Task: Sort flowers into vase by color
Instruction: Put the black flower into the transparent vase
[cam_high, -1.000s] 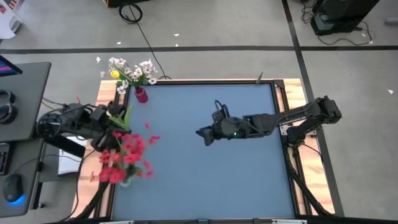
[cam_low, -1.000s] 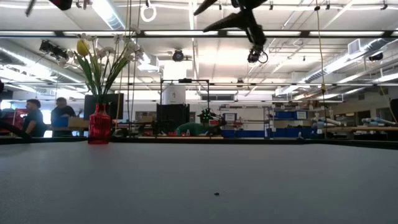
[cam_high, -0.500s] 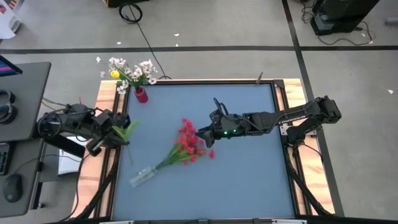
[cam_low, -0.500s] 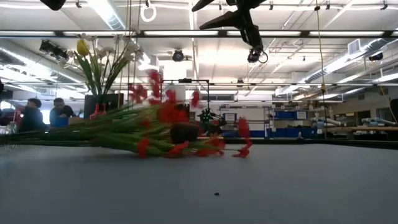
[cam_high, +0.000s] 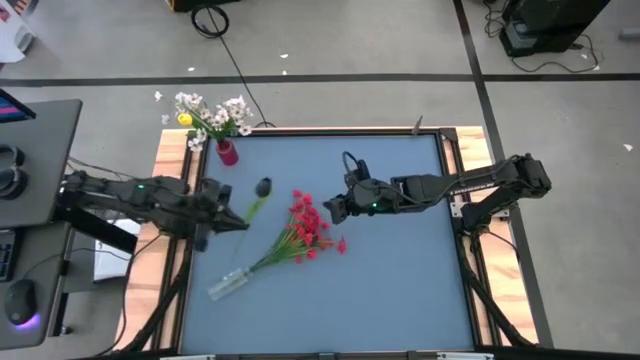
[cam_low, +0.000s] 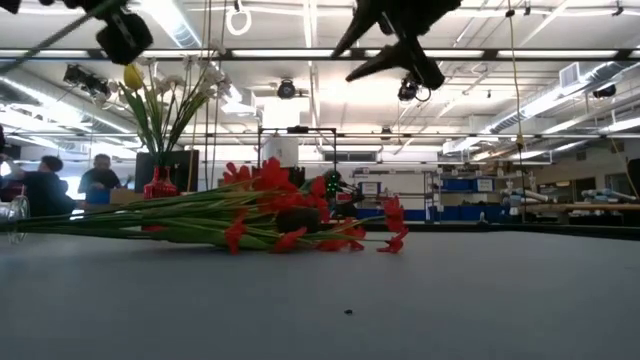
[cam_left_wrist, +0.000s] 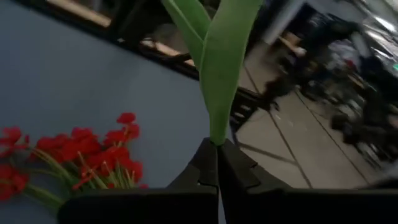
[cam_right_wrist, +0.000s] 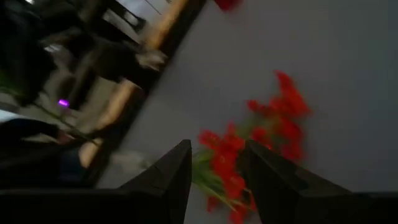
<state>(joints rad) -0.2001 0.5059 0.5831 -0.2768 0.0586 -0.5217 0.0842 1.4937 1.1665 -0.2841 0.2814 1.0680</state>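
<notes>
A bunch of red flowers (cam_high: 305, 228) (cam_low: 270, 205) lies on its side mid-table, its stems in a tipped clear vase (cam_high: 227, 285) toward the near left. A red vase (cam_high: 227, 152) stands at the far left corner and holds white and yellow flowers (cam_high: 210, 113). My left gripper (cam_high: 218, 220) (cam_left_wrist: 217, 149) is raised over the table's left part, shut on a green sprig (cam_high: 254, 208) with a dark lump (cam_high: 264, 186) at its free end. My right gripper (cam_high: 333, 209) (cam_right_wrist: 214, 146) hangs open above the table, just right of the red blossoms (cam_right_wrist: 273, 118). My left gripper pinches the green sprig at the base of its long leaves (cam_left_wrist: 216, 138) between its two shut fingers. It comes level from the table's left. The sprig is lifted clear and sticks out beyond the fingertips toward the far right, across the fingers' line.
Wooden rails (cam_high: 170, 150) frame the blue table. Bare table surface (cam_high: 400, 290) lies to the right and near side of the bunch. A desk with a keyboard and mouse (cam_high: 20, 300) stands off the left edge. People (cam_low: 40, 185) are in the room behind.
The clear vase with the red flowers, which stood upright near the left edge, has fallen. It now lies on the table with the blossoms toward the middle. My left gripper, still shut on the green sprig, has moved right over the table, and the sprig now points toward the far right.
</notes>
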